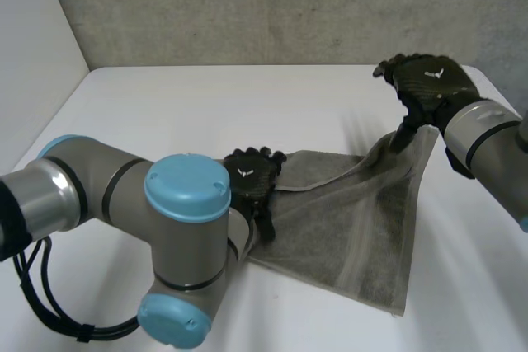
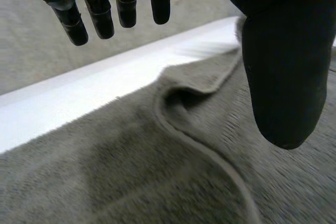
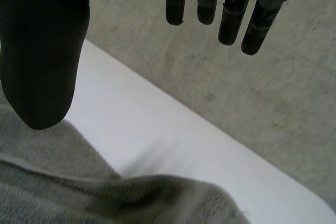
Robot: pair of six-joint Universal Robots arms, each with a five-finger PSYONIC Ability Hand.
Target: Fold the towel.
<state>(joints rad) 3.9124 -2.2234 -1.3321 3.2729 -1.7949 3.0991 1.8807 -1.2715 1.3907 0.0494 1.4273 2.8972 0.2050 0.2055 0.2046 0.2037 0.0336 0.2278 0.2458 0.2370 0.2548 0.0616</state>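
Altogether I count one towel (image 1: pixel 363 228), two hands and two arms on one white table (image 1: pixel 165 113). At the left side the left arm (image 1: pixel 107 195) bends over the near part of the table, and the left hand (image 1: pixel 250 180) rests at the left corner of the towel. In the left wrist view the left fingers (image 2: pixel 100 17) are straight and stand apart from the left thumb (image 2: pixel 283 77) with nothing between them, so this hand is open. Under its palm the cloth has one turned-over edge (image 2: pixel 210 156) that makes a curved ridge. The grey towel is spread from the middle to the right part of the table, but not flat: its near corner points toward the robot, and its far right corner rises up to the right hand (image 1: pixel 429 80). In the right wrist view the right fingers (image 3: pixel 231 19) are straight and far from the right thumb (image 3: pixel 42 51), which points down at the raised cloth; nothing is pinched, so this hand is open too. The right arm (image 1: pixel 487 133) comes in from the right side. Wide bare table lies behind the towel and at its left, and a narrower bare strip lies at its right. The table top is smooth, and behind it stands a grey concrete wall (image 1: pixel 247 6), with a plain white wall (image 1: pixel 33 22) at the left.
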